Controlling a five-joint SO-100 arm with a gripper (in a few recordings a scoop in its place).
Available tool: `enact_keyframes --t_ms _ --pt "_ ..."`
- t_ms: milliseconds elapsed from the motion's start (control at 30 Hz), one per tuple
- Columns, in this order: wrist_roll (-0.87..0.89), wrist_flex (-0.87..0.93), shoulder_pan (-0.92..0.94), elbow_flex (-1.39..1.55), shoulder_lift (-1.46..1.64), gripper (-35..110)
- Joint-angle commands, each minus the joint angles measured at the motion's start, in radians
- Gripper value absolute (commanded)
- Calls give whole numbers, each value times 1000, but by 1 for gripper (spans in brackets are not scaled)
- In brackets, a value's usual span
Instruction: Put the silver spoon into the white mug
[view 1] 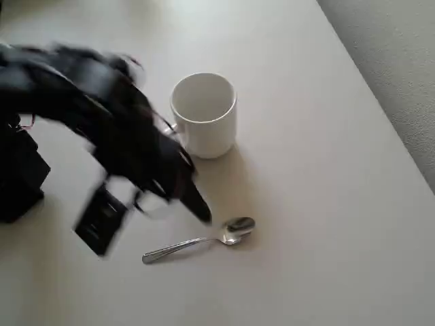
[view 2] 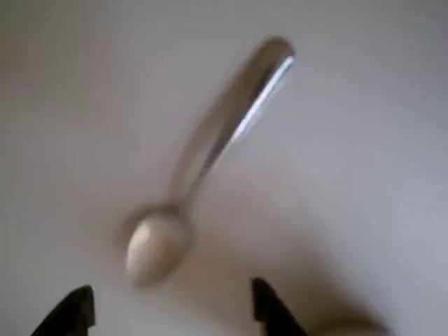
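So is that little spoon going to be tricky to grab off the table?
Probably. The silver spoon lies flat on the table, leaving little for the open gripper to grip. Its shiny metal looks slippery, so it may slide or pivot. It looks stiff and light.

A small shiny silver metal teaspoon [view 1: 204, 241] lies flat on the pale worktop [view 1: 326, 224], untouched. In the overhead view its oval bowl points right and faces up, and its slim handle runs down to the left. In the wrist view the same spoon [view 2: 203, 168] appears blurred, with its bowl at lower left and its handle reaching to the upper right. A plain glossy white cylindrical ceramic mug [view 1: 204, 114] stands upright above the spoon in the overhead view, apart from it. Its inside is white and holds nothing, and its loop handle is partly visible on its left side.
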Motion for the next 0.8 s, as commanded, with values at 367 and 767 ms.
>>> enact_keyframes --t_ms 367,767 --pt "40 43 57 -337 -322 27" --pt "32 321 71 -873 -673 18"
